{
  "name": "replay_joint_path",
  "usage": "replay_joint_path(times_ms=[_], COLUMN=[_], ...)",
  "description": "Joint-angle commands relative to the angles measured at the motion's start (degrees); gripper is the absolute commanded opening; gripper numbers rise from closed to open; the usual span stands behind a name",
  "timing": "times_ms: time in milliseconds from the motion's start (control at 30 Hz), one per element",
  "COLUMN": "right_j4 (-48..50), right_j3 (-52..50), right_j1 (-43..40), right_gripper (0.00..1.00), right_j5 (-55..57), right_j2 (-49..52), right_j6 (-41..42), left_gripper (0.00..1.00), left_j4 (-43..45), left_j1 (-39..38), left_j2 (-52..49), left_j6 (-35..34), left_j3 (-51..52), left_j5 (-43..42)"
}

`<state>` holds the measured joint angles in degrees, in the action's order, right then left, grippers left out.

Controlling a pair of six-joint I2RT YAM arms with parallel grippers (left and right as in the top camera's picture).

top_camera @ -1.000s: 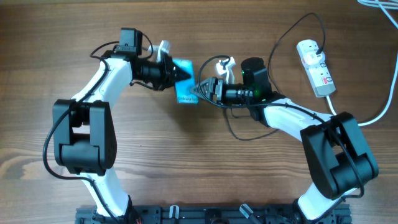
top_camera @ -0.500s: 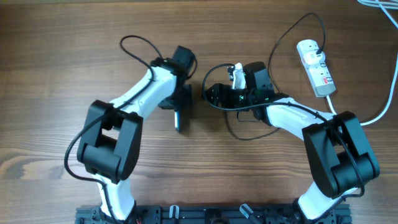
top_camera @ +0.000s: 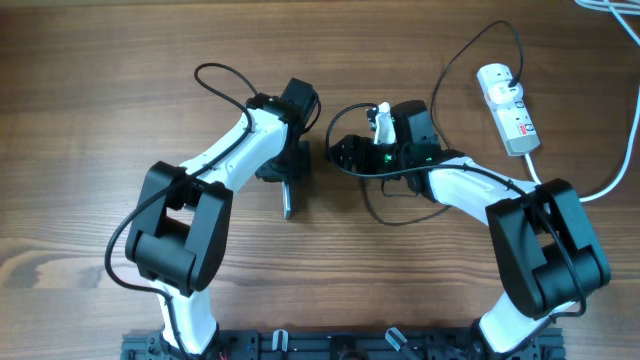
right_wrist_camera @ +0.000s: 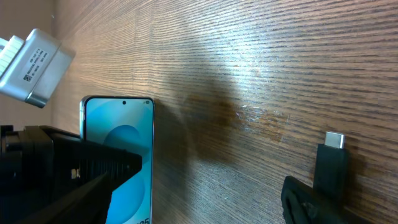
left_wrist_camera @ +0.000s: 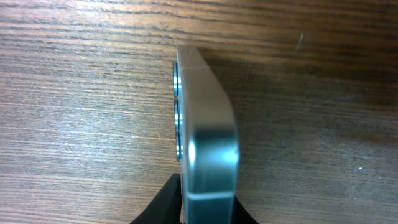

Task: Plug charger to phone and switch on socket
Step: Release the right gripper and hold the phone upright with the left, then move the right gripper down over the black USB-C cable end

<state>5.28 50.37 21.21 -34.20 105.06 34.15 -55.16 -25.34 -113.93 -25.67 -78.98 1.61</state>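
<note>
Right wrist: phone is pinched by left tool, at nine o'clock of charger lying below open right tool; plugging-in is pending, port alignment needed.

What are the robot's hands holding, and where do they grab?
The left gripper pinches the phone by its screen and back, near one end. The right gripper is open and empty.

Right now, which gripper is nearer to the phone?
Left. The left gripper is clamped on one end of the phone, holding it on edge; the right gripper, open and empty, sits apart, facing the screen.
</note>
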Motion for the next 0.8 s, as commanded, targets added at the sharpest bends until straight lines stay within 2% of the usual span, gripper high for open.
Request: replay_joint_path(times_ms=[0,333,433,533,600,700,767], right_j4=[0.0,-0.1,-0.1,-0.1,-0.1,-0.1,-0.7], right_j3=[-0.2,-0.2,-0.2,-0.2,-0.2,-0.2,-0.2], right_j1=[-0.1,-0.1,-0.1,-0.1,-0.1,-0.1,-0.1], right_gripper=[0.87,0.87,0.87,0.87,0.87,0.87,0.85], right_j5=[0.8,0.8,0.8,0.9,0.8,0.8,0.9], right_j2=[1.0,1.0,1.0,1.0,1.0,1.0,1.0], right_j6=[-1.2,-1.1,-1.1,-1.1,-1.2,-1.2,-0.9], left_gripper=[0.16,0.11,0.04,0.05,0.09,0.04,0.04], left_j4=[-1.2,-2.4,-2.3,-2.4,-3.0,-3.6,-3.6], left_j1=[0.0,0.0,0.0,0.0,-0.1,0.0,0.0], left_j2=[1.4,1.4,1.4,1.4,1.4,1.4,1.4], left_j6=[-0.7,-1.8,-1.8,-1.8,-1.8,-1.8,-1.8], left_j3=[-0.5,0.3,0.3,0.3,0.3,0.3,0.3], left_j5=[-0.8,-2.2,-2.2,-2.2,-2.2,-2.2,-2.3])
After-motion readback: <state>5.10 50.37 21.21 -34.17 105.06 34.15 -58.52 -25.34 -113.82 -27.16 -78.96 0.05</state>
